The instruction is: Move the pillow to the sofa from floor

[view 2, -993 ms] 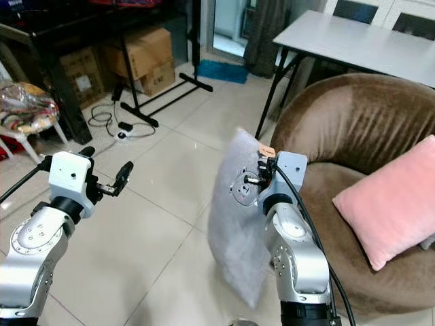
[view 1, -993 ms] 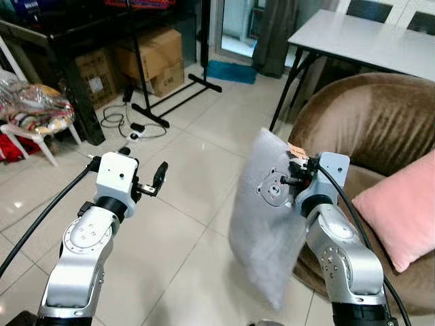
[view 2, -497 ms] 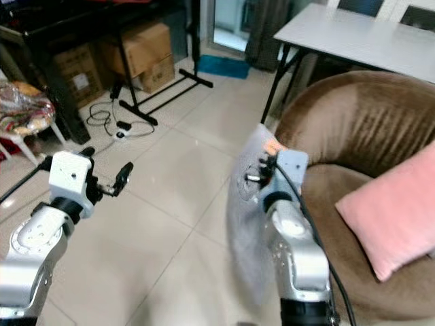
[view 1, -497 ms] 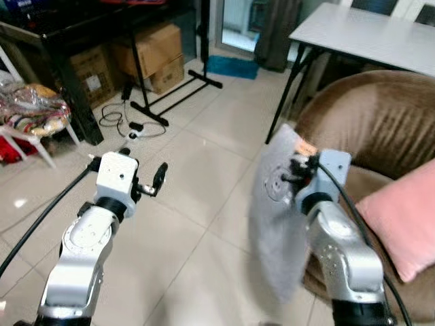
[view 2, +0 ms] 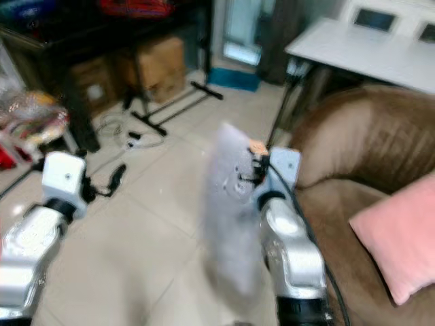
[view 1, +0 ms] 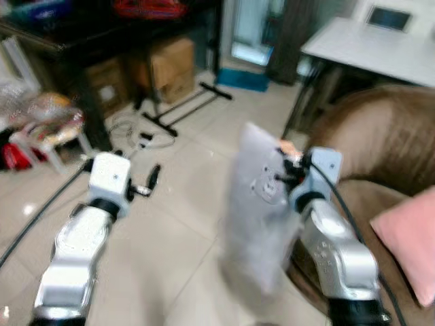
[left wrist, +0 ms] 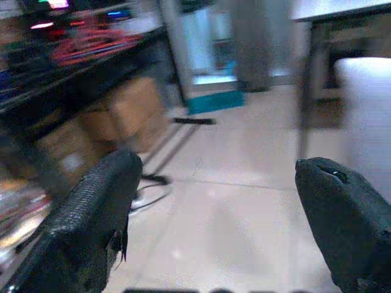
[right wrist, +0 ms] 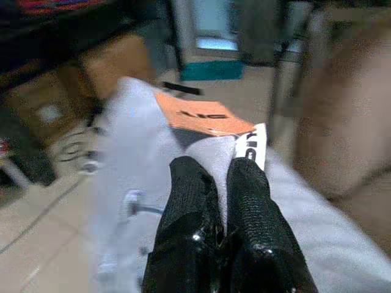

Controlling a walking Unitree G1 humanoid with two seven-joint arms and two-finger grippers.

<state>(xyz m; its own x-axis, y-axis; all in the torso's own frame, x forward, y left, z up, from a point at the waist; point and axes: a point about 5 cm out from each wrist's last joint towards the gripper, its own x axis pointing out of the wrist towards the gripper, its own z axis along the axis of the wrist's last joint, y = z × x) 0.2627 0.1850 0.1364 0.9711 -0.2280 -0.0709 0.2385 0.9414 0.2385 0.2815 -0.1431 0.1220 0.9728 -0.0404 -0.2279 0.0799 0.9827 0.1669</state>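
Observation:
A grey pillow [view 1: 255, 210] with an orange tag hangs upright in the air just left of the brown sofa [view 1: 370, 132], blurred by motion. My right gripper [right wrist: 221, 180] is shut on the pillow's top edge beside the orange tag [right wrist: 204, 116], and the same gripper [view 1: 293, 170] sits at chest height by the sofa's left arm. My left gripper [view 1: 151, 180] is open over the tiled floor, holding nothing, with its fingers [left wrist: 101, 201] wide apart in the left wrist view. A pink pillow [view 1: 411, 241] lies on the sofa seat.
A white table [view 1: 370, 51] stands behind the sofa. Cardboard boxes [view 1: 170, 68] and a black stand's legs [view 1: 183, 109] with cables are at the back left. A plastic chair with bundled cloth [view 1: 44, 119] is at the far left. Bare tiles [view 1: 177, 238] lie in front.
The whole view has shifted and blurred, so the camera is moving. The pillow stays gripped in my right gripper, swinging slightly left against the sofa. My left arm is moving too.

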